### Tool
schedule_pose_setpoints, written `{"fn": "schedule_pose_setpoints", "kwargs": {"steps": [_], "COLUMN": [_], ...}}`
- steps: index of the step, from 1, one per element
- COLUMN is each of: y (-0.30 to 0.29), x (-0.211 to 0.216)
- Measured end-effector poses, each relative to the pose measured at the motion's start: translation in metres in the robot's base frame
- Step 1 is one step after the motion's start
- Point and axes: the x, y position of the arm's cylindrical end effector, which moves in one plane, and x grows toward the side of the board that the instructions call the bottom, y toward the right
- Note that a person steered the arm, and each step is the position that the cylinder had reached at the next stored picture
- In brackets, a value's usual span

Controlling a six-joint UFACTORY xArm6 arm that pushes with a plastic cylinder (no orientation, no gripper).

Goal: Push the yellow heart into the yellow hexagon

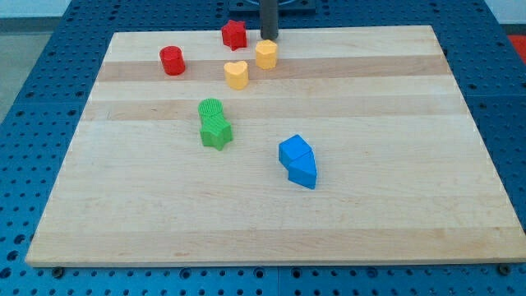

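Below-left of my tip (pixel 269 38), yellow heart (pixel 237 75), yellow hexagon (pixel 265 54) between.

- surface (pixel 370 205): pale wood, lengthwise planks, visible grain, smooth, low satin sheen
- base under it (pixel 33 99): blue perforated panel, looks like painted metal, matt
- yellow heart (pixel 237 75), yellow hexagon (pixel 265 54): plastic look, matt, smooth
- red blocks (pixel 172 61), green blocks (pixel 214 123): same matt plastic look; one green top appears ribbed
- blue blocks (pixel 297 161): slight gloss on faces
- rod above my tip (pixel 269 38): dark, matt
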Motion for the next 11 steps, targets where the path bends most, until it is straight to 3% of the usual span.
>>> {"fn": "schedule_pose_setpoints", "kwargs": {"steps": [2,4,6,7,8,9,11], "y": [-0.095,-0.140,-0.086,-0.123,-0.135,-0.137,-0.067], "x": [0.020,0.038,0.050,0.079,0.135,0.158,0.132]}}
